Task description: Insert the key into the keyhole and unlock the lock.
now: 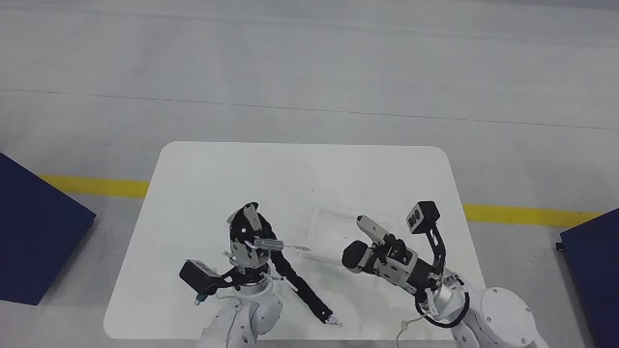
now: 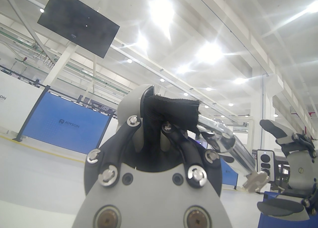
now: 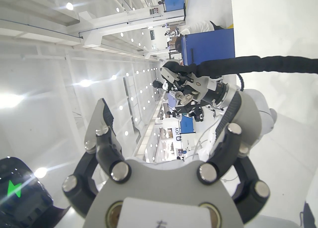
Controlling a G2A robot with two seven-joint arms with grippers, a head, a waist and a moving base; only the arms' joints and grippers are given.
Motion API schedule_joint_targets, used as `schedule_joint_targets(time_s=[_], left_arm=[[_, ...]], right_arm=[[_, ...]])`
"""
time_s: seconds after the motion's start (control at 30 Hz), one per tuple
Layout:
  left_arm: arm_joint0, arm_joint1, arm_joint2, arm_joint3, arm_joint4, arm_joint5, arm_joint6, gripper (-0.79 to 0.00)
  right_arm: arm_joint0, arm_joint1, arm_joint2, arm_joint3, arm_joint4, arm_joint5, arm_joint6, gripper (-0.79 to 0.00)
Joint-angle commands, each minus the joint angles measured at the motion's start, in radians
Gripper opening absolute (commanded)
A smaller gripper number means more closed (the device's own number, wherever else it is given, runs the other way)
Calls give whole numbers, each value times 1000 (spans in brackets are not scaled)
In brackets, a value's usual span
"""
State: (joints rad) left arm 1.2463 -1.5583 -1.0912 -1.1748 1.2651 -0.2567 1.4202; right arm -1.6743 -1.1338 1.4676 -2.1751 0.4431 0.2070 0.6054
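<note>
My left gripper (image 1: 250, 234) stands over the left-middle of the table, shut on the black-sleeved end of a shiny metal lock (image 2: 223, 143). The lock points toward the right arm. A silver key (image 2: 256, 180) sticks out of the lock's far end, its head free. From the right wrist view, the lock face (image 3: 178, 95) and key (image 3: 186, 100) face my right gripper (image 3: 166, 117). The right gripper (image 1: 354, 241) is open, a short gap away from the key (image 1: 290, 247), with nothing between its fingers. The lock's black sleeved cable (image 1: 305, 295) trails toward the table's front edge.
The white table (image 1: 193, 184) extends away from both arms. Dark blue barriers stand on the floor off its left (image 1: 39, 237) and right (image 1: 590, 251) sides. A yellow floor line (image 1: 97, 187) runs behind the table.
</note>
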Motion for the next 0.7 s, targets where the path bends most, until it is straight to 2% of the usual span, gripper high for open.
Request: schedule_joint_targets(time_s=[0.0,0.2,0.37,0.53,0.67], left_arm=[[4,-1,0,-4,-17,-8,-1,-785],[12,-3,-16,-83,-75,-21,-20,-785],[16,18,-105,-176,-33,-13,-95,-785],[-20,39,-198,-241,12,-40,-187,-785],[-80,46,-238,-258,7,-59,-244,-785]], right_arm=[[-10,1,0,6,-15,-37,6,0],[-13,1,0,8,-17,-41,7,0],[-13,1,0,8,-17,-41,7,0],[-13,1,0,8,-17,-41,7,0],[-13,1,0,8,-17,-41,7,0]])
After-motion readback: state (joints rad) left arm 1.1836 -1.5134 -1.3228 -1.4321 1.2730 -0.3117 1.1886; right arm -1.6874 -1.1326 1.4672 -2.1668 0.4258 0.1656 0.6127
